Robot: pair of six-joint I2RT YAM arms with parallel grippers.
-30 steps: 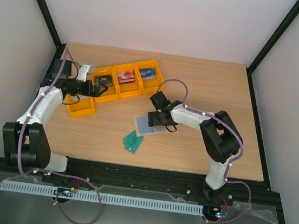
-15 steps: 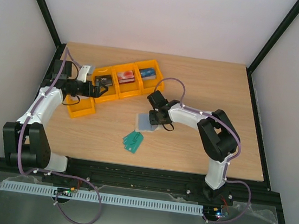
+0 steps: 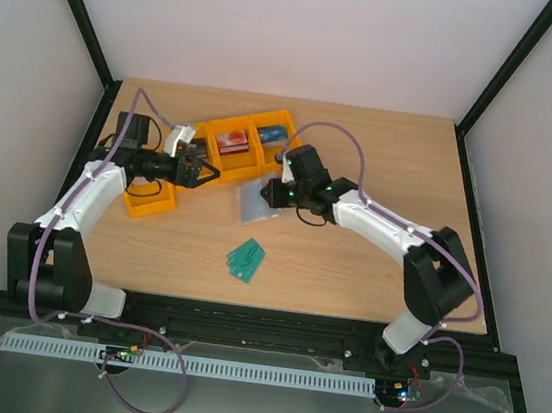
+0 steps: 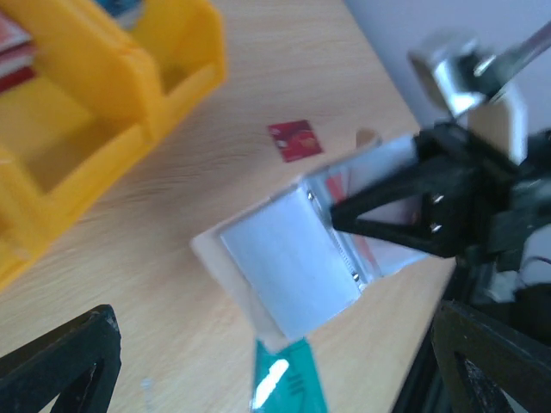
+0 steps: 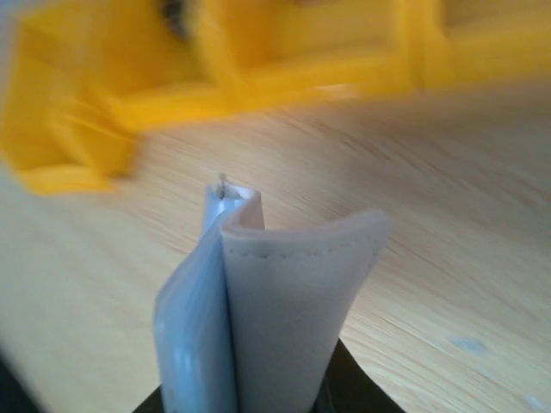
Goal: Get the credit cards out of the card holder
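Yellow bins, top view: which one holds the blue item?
The bin at the row's right end; the bin beside it holds red-and-white contents instead.

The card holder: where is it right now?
In the top view, the card holder is mid-table, pinched in the right gripper, just in front of the yellow bins, with the green cards nearer the arms' bases.

No legible text, brand, number or sign is being shown in any view. Faint markings are being displayed on the green cards (image 3: 245, 259) near the table's (image 3: 369, 268) near edge and on the dark red card (image 4: 294, 139), but none is being resolved.
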